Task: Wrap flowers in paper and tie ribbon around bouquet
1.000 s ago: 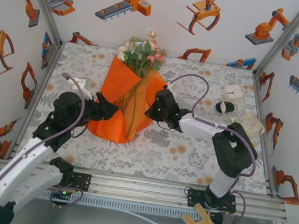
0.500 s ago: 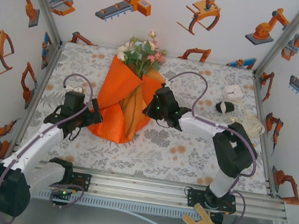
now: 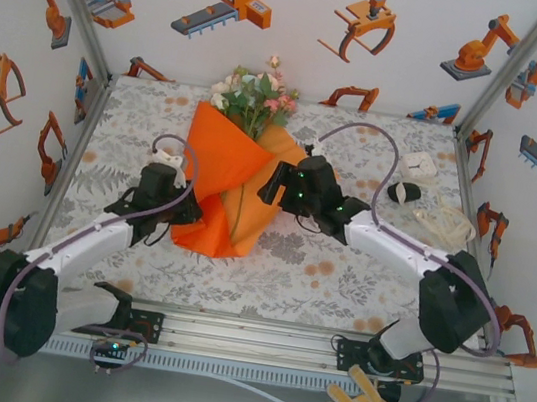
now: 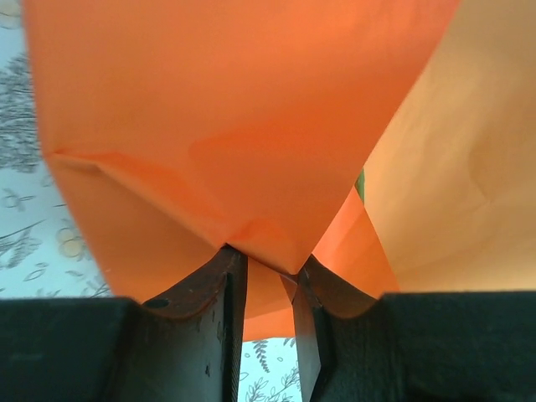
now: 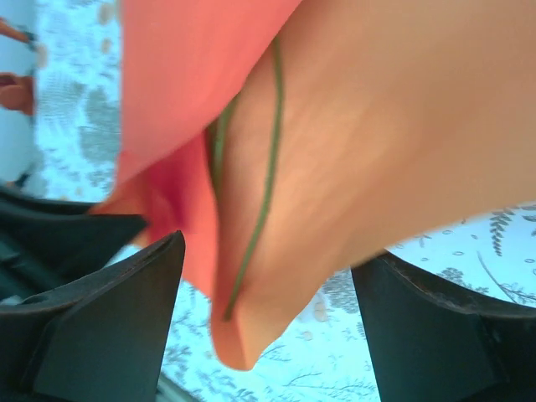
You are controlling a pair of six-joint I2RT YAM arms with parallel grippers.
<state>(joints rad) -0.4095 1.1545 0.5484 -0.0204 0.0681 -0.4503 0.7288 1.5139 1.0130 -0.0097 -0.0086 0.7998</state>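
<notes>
The flowers stick out of the far end of the orange paper, which is folded loosely round their stems as a bouquet on the table. My left gripper is at the paper's near left edge. In the left wrist view it stands narrow, with a fold of paper at its fingertips, not yet pinched. My right gripper is at the paper's right side. In the right wrist view it stands wide open around the paper's tip and a green stem, touching neither. The ribbon lies bundled at the right.
A small white box and a black oval object lie at the back right near the ribbon. The table has side walls and a metal rail along its near edge.
My right gripper has opened and let go of the paper. My left gripper moved right to the paper's near left edge and narrowed on it. The left flap now lies further over the stems.
</notes>
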